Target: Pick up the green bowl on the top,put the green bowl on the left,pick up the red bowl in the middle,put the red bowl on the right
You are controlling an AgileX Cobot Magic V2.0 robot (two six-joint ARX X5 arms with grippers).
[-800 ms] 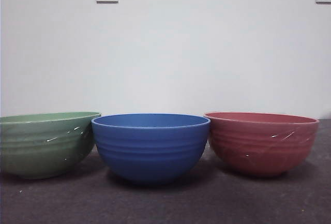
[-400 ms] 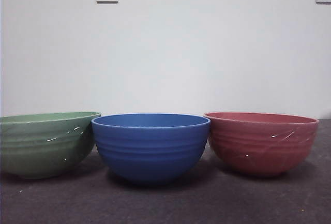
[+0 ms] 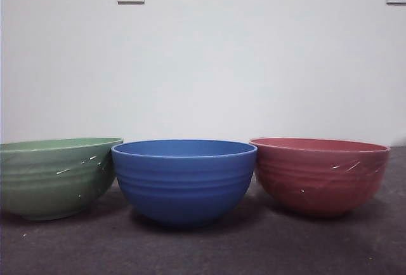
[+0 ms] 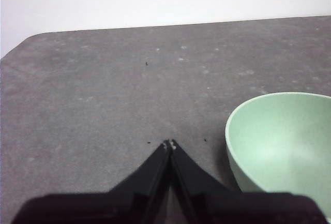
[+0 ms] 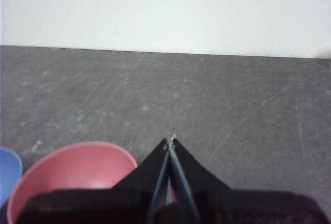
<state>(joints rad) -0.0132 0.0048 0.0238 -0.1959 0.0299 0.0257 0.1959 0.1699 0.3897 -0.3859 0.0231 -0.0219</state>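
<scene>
Green bowl [image 4: 282, 146] beside clenched left tool [image 4: 169, 145]; red bowl [image 5: 72, 175] beside right tool [image 5: 172, 140] (likewise clenched).

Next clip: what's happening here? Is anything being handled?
Nothing is being held. Three bowls stand in a row on the grey table: the green bowl on the left, a blue bowl in the middle, the red bowl on the right, none stacked. The left pincer is shut and empty, off to the side of the green bowl. The right pincer is shut and empty too, beside the red bowl. The unstacking looks finished.
</scene>
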